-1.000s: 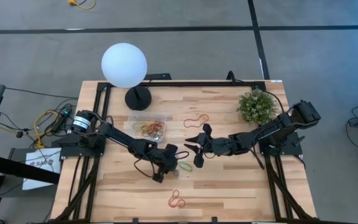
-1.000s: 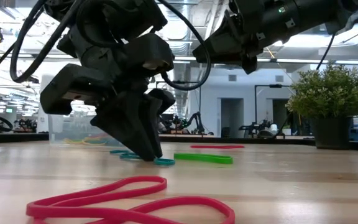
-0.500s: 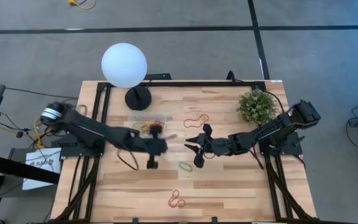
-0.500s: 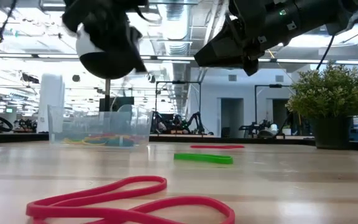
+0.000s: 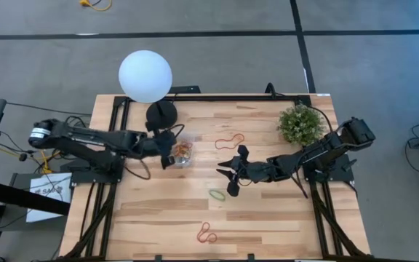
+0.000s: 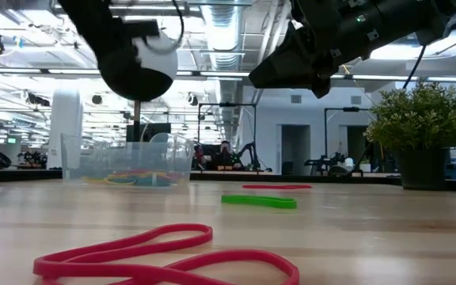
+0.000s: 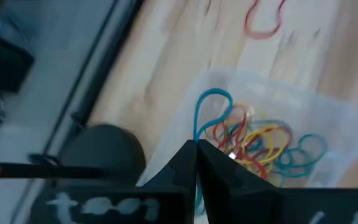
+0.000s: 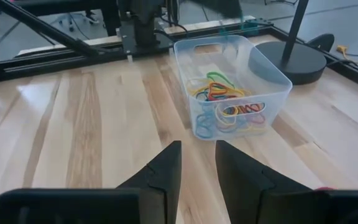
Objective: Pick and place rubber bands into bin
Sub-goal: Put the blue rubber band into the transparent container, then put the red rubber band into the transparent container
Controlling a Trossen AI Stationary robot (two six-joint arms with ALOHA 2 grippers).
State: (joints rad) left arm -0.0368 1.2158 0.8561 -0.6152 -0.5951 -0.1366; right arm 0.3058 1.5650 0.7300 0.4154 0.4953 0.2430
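Left end effector: it hangs over the left edge of the bin, at the far left part of the surface. Its two fingers are pressed together on a blue-grey band. The loop hangs from the tips.
Bin: a clear tub just near of the lamp's black base. A pile of red, yellow, orange and blue bands lies inside it.
The key line-up: the bin is right under the held band, so I think opening the fingers would drop it straight in.
Right end effector: it waits over the middle of the surface with its fingers a little apart, holding nothing.
Bands left out: a green band lies just near of the right end effector, with its long side running left to right. A red band lies at the near edge. Another red band lies far of the right end effector.
Which arm is nearer: the right one, for the green band.
Plant: far right, out of the way.
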